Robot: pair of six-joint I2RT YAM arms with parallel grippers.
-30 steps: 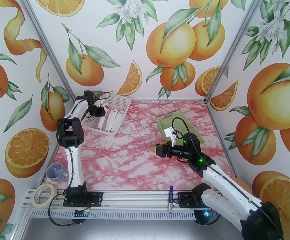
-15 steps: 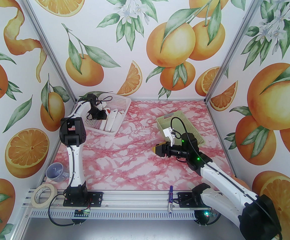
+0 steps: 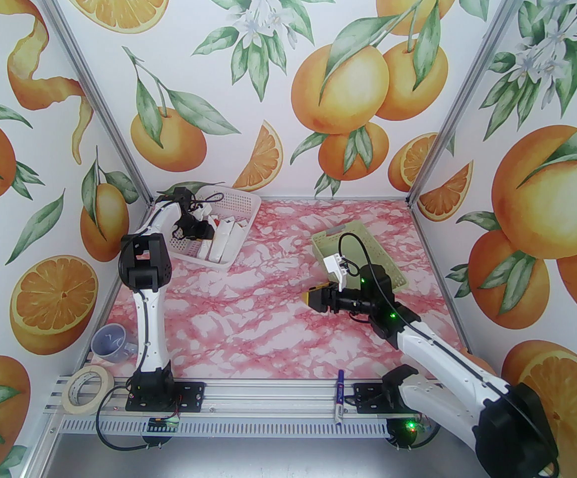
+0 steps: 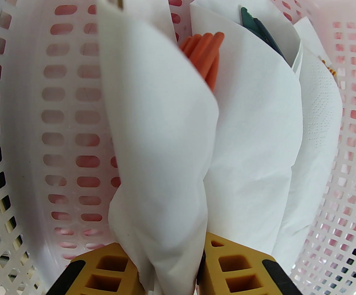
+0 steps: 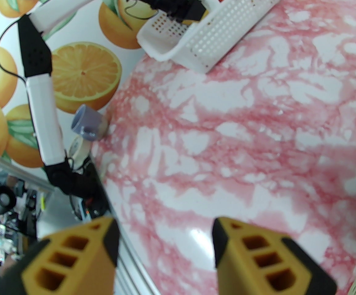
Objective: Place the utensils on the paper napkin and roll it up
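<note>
Utensils are lying wrapped in napkin rolls inside the white basket at the far left of the tabletop in the top external view. The left end effector is reaching into that basket at the rolls. The right end effector is hovering over mid-tabletop, just beside the green basket.

In the left wrist view, the yellow fingers are sitting against both sides of one napkin roll; whether they are clamping it cannot be told. Orange fork tines are protruding at its far end. A dark green tip is showing in the roll beside it.

In the right wrist view, the right end effector is standing open, with nothing between its fingers and bare tabletop below.
</note>
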